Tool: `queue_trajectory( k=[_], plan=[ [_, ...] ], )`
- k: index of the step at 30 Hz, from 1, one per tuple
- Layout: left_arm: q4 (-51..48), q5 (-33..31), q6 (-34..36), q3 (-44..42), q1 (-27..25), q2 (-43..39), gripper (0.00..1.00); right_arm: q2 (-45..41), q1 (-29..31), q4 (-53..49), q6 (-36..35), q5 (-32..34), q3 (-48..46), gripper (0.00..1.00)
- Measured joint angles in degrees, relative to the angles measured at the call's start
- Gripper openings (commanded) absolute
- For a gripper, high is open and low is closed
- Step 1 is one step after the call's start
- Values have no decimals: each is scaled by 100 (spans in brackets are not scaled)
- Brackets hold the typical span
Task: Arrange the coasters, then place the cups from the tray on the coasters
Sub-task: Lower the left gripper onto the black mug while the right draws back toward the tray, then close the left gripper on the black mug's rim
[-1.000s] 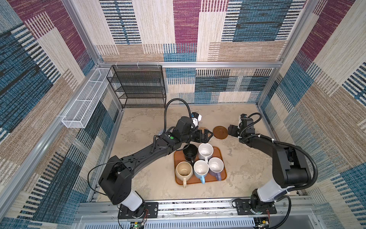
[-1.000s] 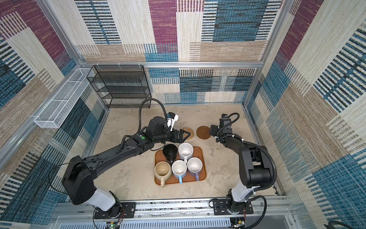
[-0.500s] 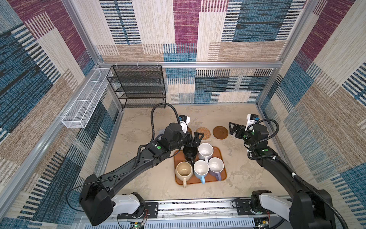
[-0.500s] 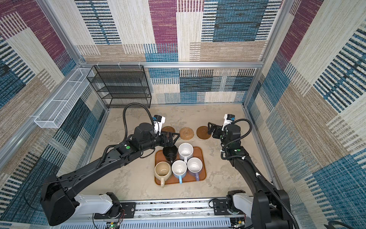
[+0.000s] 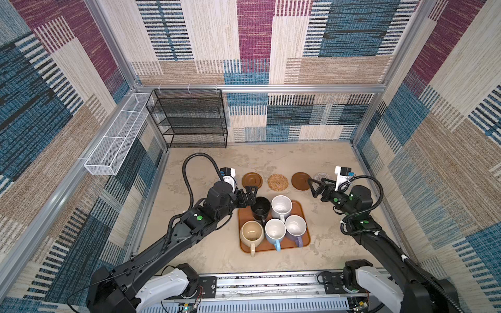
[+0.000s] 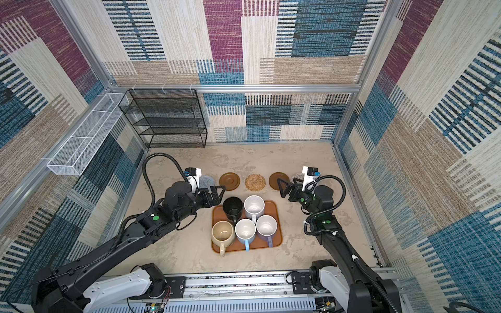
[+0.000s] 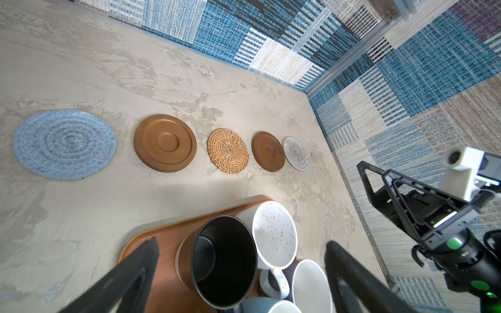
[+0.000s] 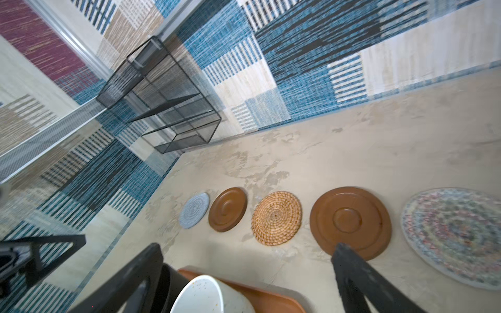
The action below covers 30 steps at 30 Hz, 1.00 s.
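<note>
The black handled ceramic mug [image 5: 260,208] stands just ahead of the left gripper [image 5: 253,195], jaws apart; right gripper [image 5: 313,187], also apart, is farther.

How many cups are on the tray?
5, all on the tray: black cup and white cup at the back; beige cup, blue cup and lavender cup in front. None looks hidden.

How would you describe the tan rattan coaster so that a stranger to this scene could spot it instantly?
Find the large orange-brown rectangular tray carrying mugs. Just beyond its far edge lies a row of five round coasters; take the middle one. It sits between two smooth dark brown wooden discs and alone is coiled from golden-tan rattan.
</note>
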Motion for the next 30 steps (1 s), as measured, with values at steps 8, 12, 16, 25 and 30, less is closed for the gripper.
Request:
queue_trajectory(
  k=[8,12,16,25,30],
  plan=[
    [-1451,-46,-72,785,-221,643,78,525,894,-649,-501,-354,487,97],
    [-2111,-68,-295,1185,-531,1130,78,658,1182,-846,-761,-118,566,97],
    [-2557,-306,-621,1504,-837,1488,66,743,1248,-999,-872,155,566,97],
    [-3106,-361,-1552,1705,-1060,2188,47,623,1305,-1032,-1003,247,531,97],
    [-3182,-319,-1681,1878,-1204,2476,45,605,1311,-1036,-1003,313,531,97]
  ],
)
